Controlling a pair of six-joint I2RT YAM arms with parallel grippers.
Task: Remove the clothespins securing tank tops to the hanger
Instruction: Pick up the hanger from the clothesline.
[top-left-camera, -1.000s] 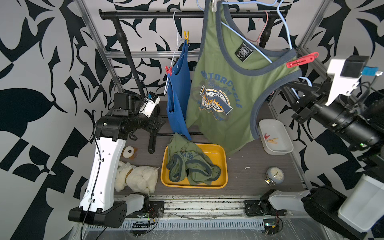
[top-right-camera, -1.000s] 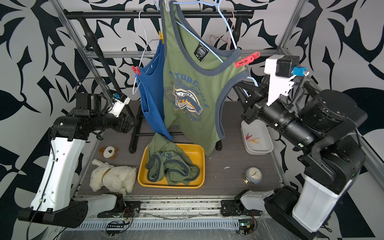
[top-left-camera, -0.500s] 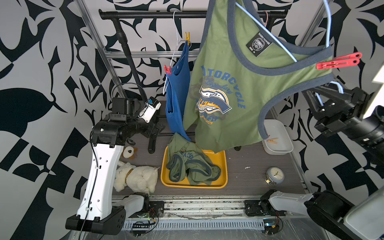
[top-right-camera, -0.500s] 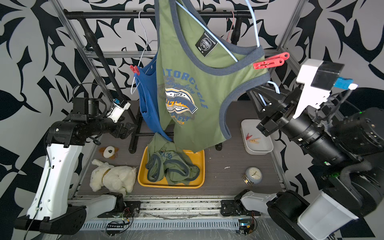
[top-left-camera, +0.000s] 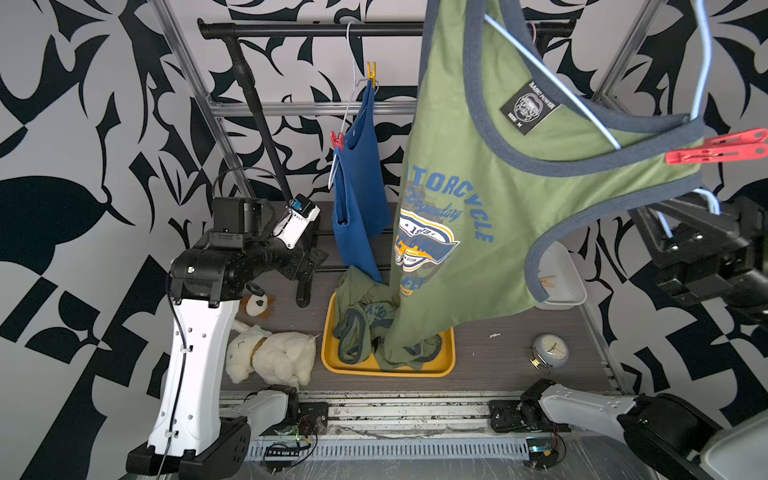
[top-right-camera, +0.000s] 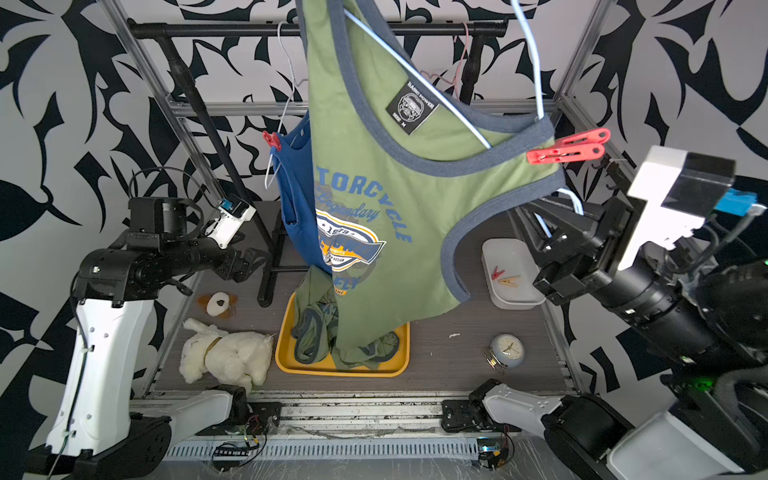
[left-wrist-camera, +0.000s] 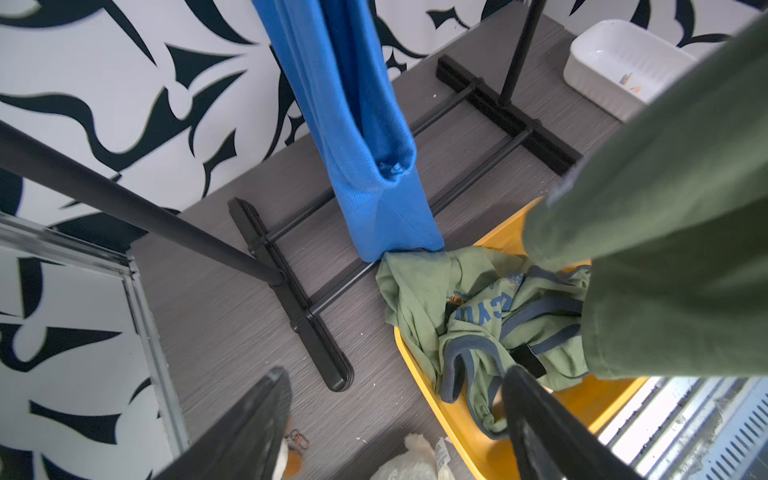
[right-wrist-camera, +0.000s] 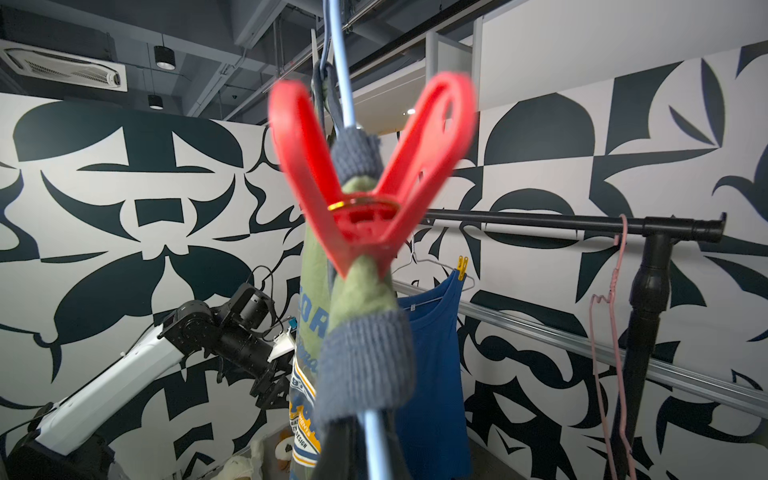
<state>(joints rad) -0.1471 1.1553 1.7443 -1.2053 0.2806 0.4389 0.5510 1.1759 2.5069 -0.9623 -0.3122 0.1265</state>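
My right gripper (top-right-camera: 545, 232) (right-wrist-camera: 374, 453) is shut on the light-blue wire hanger (top-right-camera: 436, 99), holding it high and close to the top cameras. On it hangs the printed olive tank top (top-left-camera: 478, 232) (top-right-camera: 386, 232), its strap pinned by a red clothespin (top-left-camera: 719, 148) (top-right-camera: 567, 146) (right-wrist-camera: 365, 178). The blue tank top (top-left-camera: 359, 195) (top-right-camera: 295, 199) hangs from the rod on a white hanger, held by a yellow clothespin (top-left-camera: 372, 75) and a red clothespin (top-left-camera: 336, 139). My left gripper (top-left-camera: 309, 266) (left-wrist-camera: 392, 376) is open and empty, well above the floor, left of the blue top.
Another olive tank top (top-left-camera: 361, 316) lies crumpled in a yellow tray (top-left-camera: 446, 361). A white dish (top-right-camera: 511, 257) at the right holds loose clothespins. A plush dog (top-left-camera: 270, 357), a small toy (top-left-camera: 257, 303) and a clock (top-left-camera: 548, 351) lie on the floor. A pink hanger (right-wrist-camera: 611, 332) hangs on the rod.
My right arm has carried the hanger and the printed top up and toward the cameras. The left arm has drawn back a little and its jaws have widened slightly.
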